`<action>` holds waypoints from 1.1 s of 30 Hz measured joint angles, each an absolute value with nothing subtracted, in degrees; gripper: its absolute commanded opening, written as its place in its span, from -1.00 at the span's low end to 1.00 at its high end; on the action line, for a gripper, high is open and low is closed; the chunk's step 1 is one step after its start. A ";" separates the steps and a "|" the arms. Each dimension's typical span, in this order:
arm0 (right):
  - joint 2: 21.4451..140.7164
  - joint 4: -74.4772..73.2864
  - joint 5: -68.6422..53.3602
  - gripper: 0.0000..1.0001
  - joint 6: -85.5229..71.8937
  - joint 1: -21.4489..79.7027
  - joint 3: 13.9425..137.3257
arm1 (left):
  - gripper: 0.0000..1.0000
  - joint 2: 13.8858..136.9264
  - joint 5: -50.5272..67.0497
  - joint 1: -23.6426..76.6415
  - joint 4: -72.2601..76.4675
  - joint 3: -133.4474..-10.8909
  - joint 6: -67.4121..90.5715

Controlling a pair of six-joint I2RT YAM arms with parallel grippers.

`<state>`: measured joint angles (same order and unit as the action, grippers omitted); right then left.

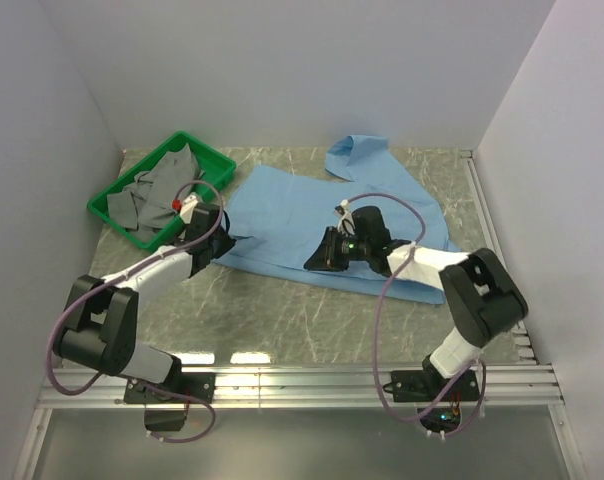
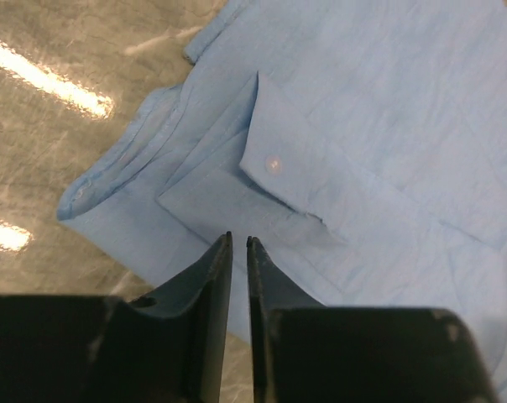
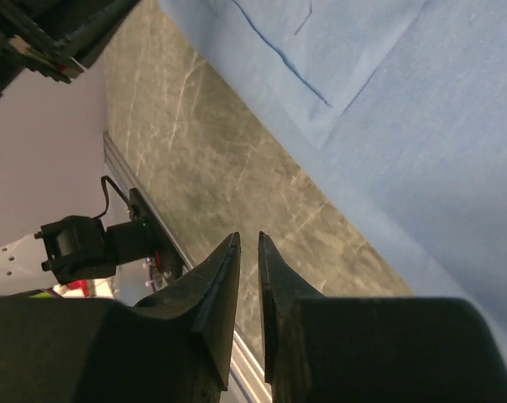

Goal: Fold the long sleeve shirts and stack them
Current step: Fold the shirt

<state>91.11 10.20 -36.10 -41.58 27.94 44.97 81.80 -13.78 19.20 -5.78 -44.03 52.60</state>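
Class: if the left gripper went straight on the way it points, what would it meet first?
Probably the sleeve of the blue shirt, beside its buttoned cuff, just ahead of the fingers; depth is unclear.

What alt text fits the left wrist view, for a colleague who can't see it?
The left gripper, fingers almost together and holding nothing, points at a sleeve cuff of the light blue shirt. The cuff, with one white button, lies on the shirt's body; grey-green table with light glare shows at left.

Robotics lab test cell: plain white panels enclose a grey stone-patterned table; cabled left arm and right arm bolted to an aluminium rail.
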 measured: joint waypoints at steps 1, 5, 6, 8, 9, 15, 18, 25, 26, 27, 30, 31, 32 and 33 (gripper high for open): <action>92.79 11.27 -36.80 -0.60 -41.93 28.01 45.08 | -0.66 82.24 -13.78 19.07 -5.21 -44.03 53.19; 98.85 12.25 -37.78 -0.66 -42.92 27.97 45.01 | -0.81 84.58 -14.50 18.11 -3.53 -43.27 55.33; 99.66 12.19 -37.80 -0.66 -43.05 27.97 44.91 | -0.83 85.23 -14.74 17.89 -3.40 -42.74 55.75; 101.16 12.25 -38.00 -0.67 -43.62 27.73 44.60 | -0.85 86.87 -14.92 16.82 -3.25 -41.82 56.86; 101.65 12.21 -38.04 -0.67 -43.92 27.46 44.40 | -0.87 87.70 -14.90 16.38 -3.25 -41.56 57.21; 102.00 11.66 -37.71 -0.67 -45.36 22.31 41.01 | -0.98 90.78 -14.85 14.52 -1.10 -41.45 60.55; 101.03 10.66 -38.61 -0.67 -45.74 19.07 39.48 | -0.99 90.85 -14.79 14.20 -0.93 -41.45 61.39; 94.06 4.97 -36.38 -0.66 -44.42 11.44 34.37 | -0.99 90.85 -14.50 13.13 -1.21 -41.45 62.96; 92.55 3.88 -35.73 -0.66 -44.01 10.37 33.54 | -0.99 90.85 -14.46 13.08 -1.28 -41.45 63.20; 91.00 2.59 -34.76 -0.65 -43.59 9.45 32.73 | -0.99 90.85 -14.39 13.04 -1.30 -41.45 63.33; 86.43 -1.63 -31.75 -0.65 -42.24 7.53 31.09 | -0.99 90.72 -14.37 12.93 -1.54 -41.45 63.96; 84.95 -3.07 -30.48 -0.64 -41.85 6.96 30.68 | -0.99 90.54 -14.41 12.88 -1.83 -41.45 63.96; 83.46 -4.67 -29.23 -0.64 -41.56 6.37 30.35 | -0.99 90.30 -14.41 12.80 -2.39 -41.45 63.96; 82.30 -5.91 -28.25 -0.65 -41.32 6.04 30.09 | -0.96 89.95 -14.48 12.71 -3.05 -41.45 63.92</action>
<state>82.30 -5.91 -28.25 -41.32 6.04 30.09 89.95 -14.48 12.71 -3.05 -41.45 63.92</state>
